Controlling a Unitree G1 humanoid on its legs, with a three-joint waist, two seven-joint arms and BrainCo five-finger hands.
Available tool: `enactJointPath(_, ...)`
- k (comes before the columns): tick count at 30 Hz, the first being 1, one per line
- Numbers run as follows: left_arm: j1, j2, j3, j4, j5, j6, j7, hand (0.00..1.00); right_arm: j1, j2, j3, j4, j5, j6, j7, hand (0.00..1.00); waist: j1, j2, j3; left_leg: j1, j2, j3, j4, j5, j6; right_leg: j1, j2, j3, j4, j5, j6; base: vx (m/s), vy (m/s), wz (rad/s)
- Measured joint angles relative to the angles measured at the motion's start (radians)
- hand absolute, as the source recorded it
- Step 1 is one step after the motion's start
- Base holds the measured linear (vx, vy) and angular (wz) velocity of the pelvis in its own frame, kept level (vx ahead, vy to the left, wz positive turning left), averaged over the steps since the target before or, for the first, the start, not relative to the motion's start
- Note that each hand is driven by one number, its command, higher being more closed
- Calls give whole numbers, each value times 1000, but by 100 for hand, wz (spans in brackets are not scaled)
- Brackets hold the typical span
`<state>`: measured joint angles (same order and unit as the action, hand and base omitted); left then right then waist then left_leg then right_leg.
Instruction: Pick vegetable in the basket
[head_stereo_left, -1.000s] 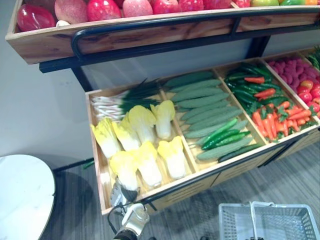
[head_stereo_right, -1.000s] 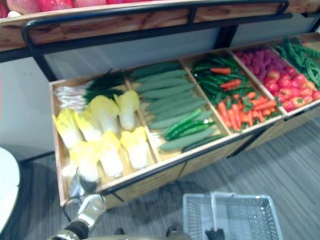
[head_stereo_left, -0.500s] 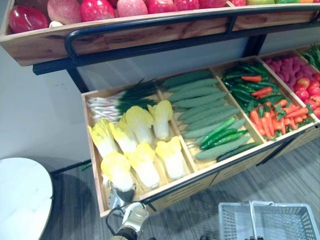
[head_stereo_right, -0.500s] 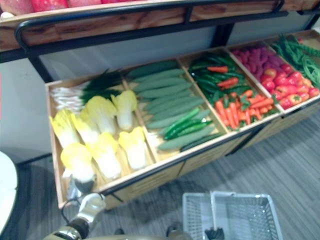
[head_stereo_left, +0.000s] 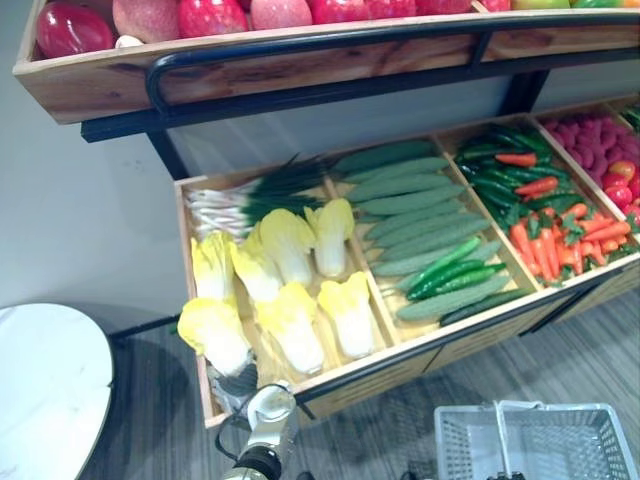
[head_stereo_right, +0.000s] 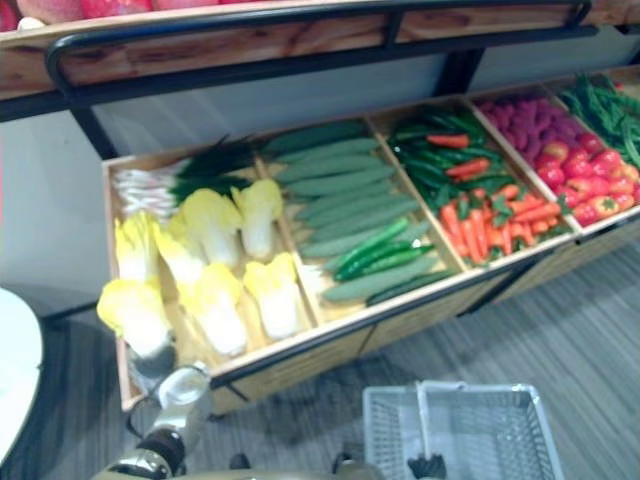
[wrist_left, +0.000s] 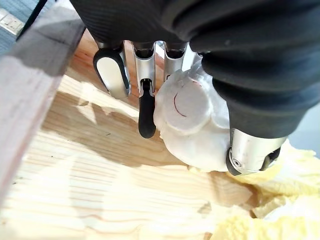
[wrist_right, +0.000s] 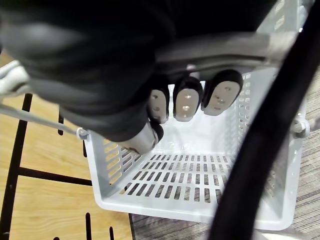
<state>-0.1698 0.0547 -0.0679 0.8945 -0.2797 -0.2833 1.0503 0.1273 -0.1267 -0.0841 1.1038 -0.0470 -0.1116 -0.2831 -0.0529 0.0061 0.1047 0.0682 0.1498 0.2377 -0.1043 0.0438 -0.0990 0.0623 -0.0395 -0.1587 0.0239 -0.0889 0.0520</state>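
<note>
Right wrist view has the nearest thing: the right hand (wrist_right: 185, 102), fingers curled round the handle (wrist_right: 220, 50) of the white basket (wrist_right: 200, 190), which is in front of the crate (head_stereo_left: 420, 345), off its near rim. At the crate's near left corner, the left hand (wrist_left: 145, 107) has fingers and thumb wrapped round the pale stub of a cabbage (wrist_left: 192, 120). That grip is plain in the left wrist view, while the left eye view adds the yellow leaves leaning over the crate's left wall. My worry: held by the smooth stub alone, the leafy head may pivot or slip, or snag that wall or the neighbouring cabbages (head_stereo_left: 290, 325) on lifting.
</note>
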Motion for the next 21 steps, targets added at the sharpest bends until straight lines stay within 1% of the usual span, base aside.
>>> enactJointPath(4,33,-16,6,-92,-26,-18,0,100,4,1,-27,-16,-20,9,7,100,2,2,-1,-15,0,-13,0,3,1,-4,0,-13,-4,0,0,21,4,10)
enactJointPath(7,62,-17,9,-178,-31,-21,0,100,13,1,-32,-38,-23,15,8,100,2,2,-2,-18,0,-23,0,4,0,-4,1,-22,-4,0,0,25,1,10)
enactJointPath(11,89,-14,38,-337,-32,-22,0,100,18,0,-53,-49,-24,19,9,100,4,5,-3,-30,0,-41,0,10,1,-5,1,-40,-3,-1,1,2,2,13)
enactJointPath(19,97,-12,40,-486,-19,-24,0,100,34,-4,-67,-84,-31,21,11,100,4,12,-10,-37,0,-60,0,22,3,-11,0,-55,14,-6,-1,-19,3,6)
enactJointPath(21,96,-12,37,-501,-15,-24,-1,100,34,-9,-67,-91,-31,21,12,100,4,16,-26,-51,0,-60,0,26,5,-27,-1,-55,18,-6,-2,0,0,0)
